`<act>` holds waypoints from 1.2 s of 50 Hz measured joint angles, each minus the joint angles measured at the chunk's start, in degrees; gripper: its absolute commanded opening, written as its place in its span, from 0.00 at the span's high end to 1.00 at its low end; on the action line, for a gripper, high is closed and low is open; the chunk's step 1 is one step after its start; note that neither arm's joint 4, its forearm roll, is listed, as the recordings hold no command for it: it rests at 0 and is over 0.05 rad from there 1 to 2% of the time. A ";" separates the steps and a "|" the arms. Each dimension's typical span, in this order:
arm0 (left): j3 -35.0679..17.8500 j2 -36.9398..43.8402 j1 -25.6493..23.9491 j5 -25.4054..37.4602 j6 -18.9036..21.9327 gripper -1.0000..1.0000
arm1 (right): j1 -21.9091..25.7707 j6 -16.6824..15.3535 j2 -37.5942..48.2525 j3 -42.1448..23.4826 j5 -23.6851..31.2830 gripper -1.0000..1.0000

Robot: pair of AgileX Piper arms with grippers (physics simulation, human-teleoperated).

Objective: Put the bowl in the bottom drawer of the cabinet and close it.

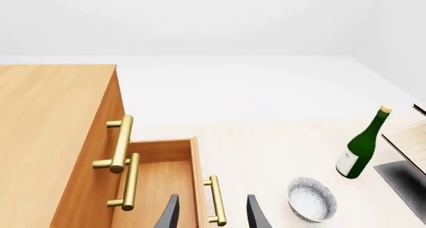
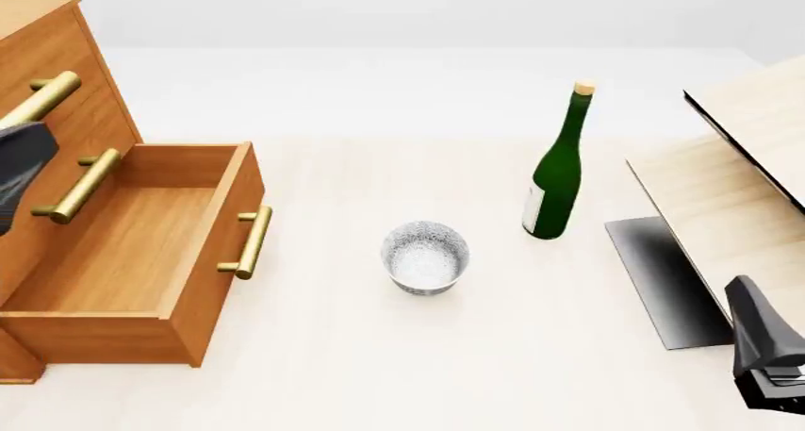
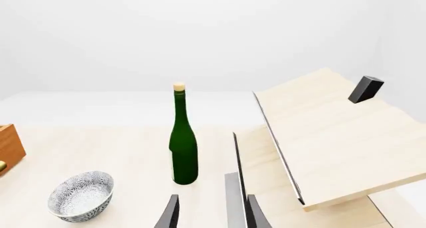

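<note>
The speckled silvery bowl (image 2: 425, 256) stands upright on the table, to the right of the open bottom drawer (image 2: 132, 252). The drawer is pulled out of the orange-brown cabinet (image 2: 57, 63) and holds nothing; its brass handle (image 2: 252, 242) faces the bowl. My left gripper (image 1: 213, 217) is open and hovers above the drawer's front; its dark fingers (image 1: 170, 214) frame the handle (image 1: 214, 200) from well above. In the same view the bowl (image 1: 312, 199) sits off to one side. My right gripper (image 3: 213, 215) is open and empty, low at the near right, well away from the bowl (image 3: 81, 195).
A tall green bottle (image 2: 557, 167) stands behind and to the right of the bowl. A pale plywood structure (image 2: 742, 167) with a dark panel (image 2: 661, 280) fills the right side. The two upper drawers are shut, with brass handles (image 2: 78, 186) sticking out.
</note>
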 measured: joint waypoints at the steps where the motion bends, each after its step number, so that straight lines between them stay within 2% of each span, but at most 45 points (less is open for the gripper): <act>1: -0.05 0.30 -0.02 0.05 -0.21 0.00 | 0.00 0.00 0.00 0.00 0.00 0.00; 9: 0.04 2.42 0.05 0.36 -2.44 0.00 | 0.00 0.00 0.00 0.00 0.00 0.00; 30: 2.90 7.53 1.45 0.04 -5.01 0.00 | -0.02 -0.01 -0.01 0.00 0.00 0.00; 60: -2.85 12.61 -0.11 5.27 -1.16 0.00 | -0.02 0.00 -0.01 0.00 -0.01 0.00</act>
